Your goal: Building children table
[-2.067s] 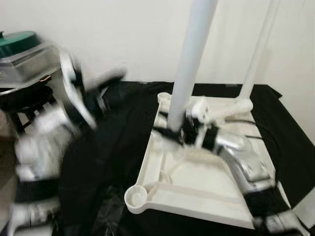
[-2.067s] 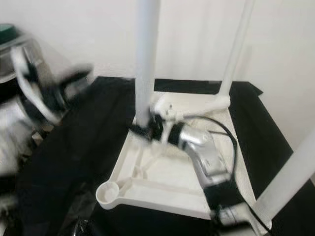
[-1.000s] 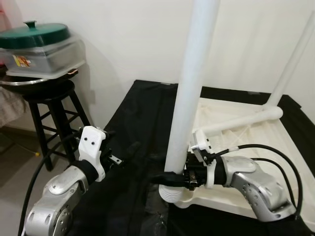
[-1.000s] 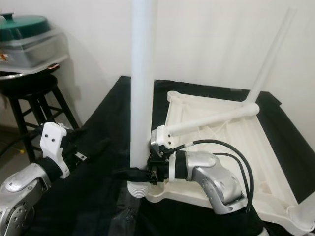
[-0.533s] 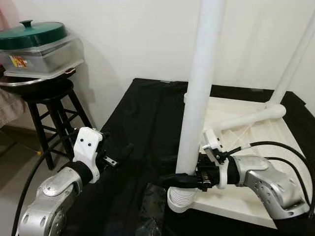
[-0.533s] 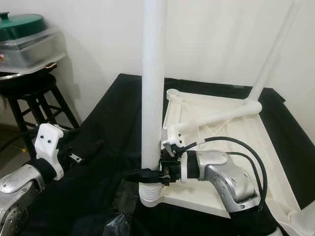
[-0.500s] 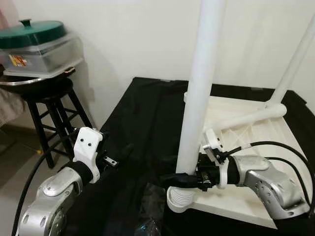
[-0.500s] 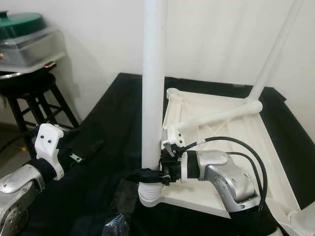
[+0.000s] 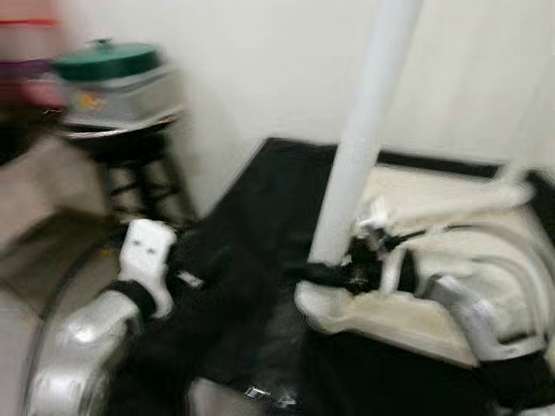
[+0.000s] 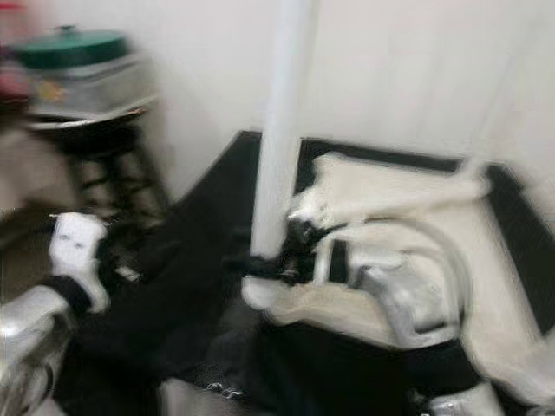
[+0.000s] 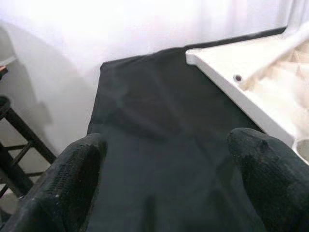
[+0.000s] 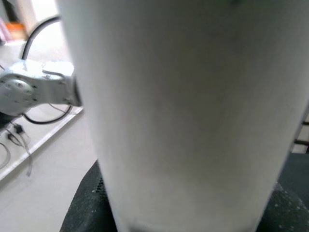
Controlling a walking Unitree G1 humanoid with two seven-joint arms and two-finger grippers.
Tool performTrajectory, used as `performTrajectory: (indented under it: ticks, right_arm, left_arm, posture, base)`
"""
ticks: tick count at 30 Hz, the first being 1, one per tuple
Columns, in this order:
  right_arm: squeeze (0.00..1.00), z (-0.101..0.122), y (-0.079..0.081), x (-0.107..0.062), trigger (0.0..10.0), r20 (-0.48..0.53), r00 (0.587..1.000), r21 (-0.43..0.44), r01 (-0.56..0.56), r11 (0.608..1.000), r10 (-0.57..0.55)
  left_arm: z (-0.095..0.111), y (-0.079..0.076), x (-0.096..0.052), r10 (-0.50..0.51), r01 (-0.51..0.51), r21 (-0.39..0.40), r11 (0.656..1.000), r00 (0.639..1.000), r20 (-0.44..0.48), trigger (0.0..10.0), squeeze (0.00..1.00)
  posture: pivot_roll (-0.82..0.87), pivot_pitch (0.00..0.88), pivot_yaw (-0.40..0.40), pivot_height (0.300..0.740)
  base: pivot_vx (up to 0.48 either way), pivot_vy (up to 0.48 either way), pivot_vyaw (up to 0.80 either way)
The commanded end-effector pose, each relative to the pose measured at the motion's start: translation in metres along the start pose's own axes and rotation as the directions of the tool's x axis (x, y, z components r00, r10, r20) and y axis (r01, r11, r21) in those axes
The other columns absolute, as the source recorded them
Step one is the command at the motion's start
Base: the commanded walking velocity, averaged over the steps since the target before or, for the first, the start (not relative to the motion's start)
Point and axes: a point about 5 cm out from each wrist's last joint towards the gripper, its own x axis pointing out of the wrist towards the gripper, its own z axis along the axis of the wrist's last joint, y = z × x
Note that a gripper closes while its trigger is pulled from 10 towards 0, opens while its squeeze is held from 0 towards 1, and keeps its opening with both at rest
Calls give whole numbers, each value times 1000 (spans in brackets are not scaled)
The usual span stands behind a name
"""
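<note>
Here the white table leg (image 9: 364, 139) is clamped near its base by the right gripper (image 9: 316, 272), held upright in the air near the corner socket of the upturned white tabletop (image 9: 408, 316), which lies on a black cloth (image 9: 260, 199). The leg is judged stiff, light, smooth plastic, best held low by the socket. The left gripper (image 11: 166, 174) is spread wide above the cloth, empty. Counted: one tabletop, one upright leg; other legs are blurred. One stool (image 9: 130, 165) is seen near the wall.

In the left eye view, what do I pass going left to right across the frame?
Green-lidded container on the stool → left gripper over the black cloth → upright white leg, clamped by the right gripper → upturned white tabletop.
</note>
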Motion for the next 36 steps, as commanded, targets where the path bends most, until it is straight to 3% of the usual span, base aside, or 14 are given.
performTrajectory:
  ticks: [1,5,15,27,32,36]
  right_arm:
    - [0,5,-3,0,10000,12,1000,4,9,1000,-9]
    - [0,6,-3,1,10000,15,1000,4,-1,1000,1]
    - [0,5,4,5,10000,-38,993,6,-113,994,114]
    - [0,6,-4,19,10000,-61,985,-8,-165,986,164]
    - [0,9,0,38,10000,-111,934,-5,-342,940,339]
    - [0,9,-2,41,10000,-131,923,-11,-365,931,361]
  left_arm:
    - [3,7,1,11,-11,-9,1000,1000,12,10000,0]
    - [3,8,0,17,-17,-23,1000,1000,16,10000,0]
    - [9,13,-3,44,-43,-23,999,998,38,10000,0]
    - [21,22,-8,109,-111,23,994,992,71,10000,0]
    - [29,23,-18,148,-155,74,985,985,84,10000,0]
    - [30,20,-20,134,-140,92,986,988,78,10000,0]
  posture:
    - [44,11,3,740]
    - [44,21,1,740]
    - [44,63,-12,740]
    - [50,121,-24,740]
    - [67,175,-44,740]
    - [76,198,-49,740]
  base:
    - [0,0,-800]
    - [0,0,-800]
    - [0,0,-80]
    - [0,0,-209]
    - [0,0,0]
    - [0,0,0]
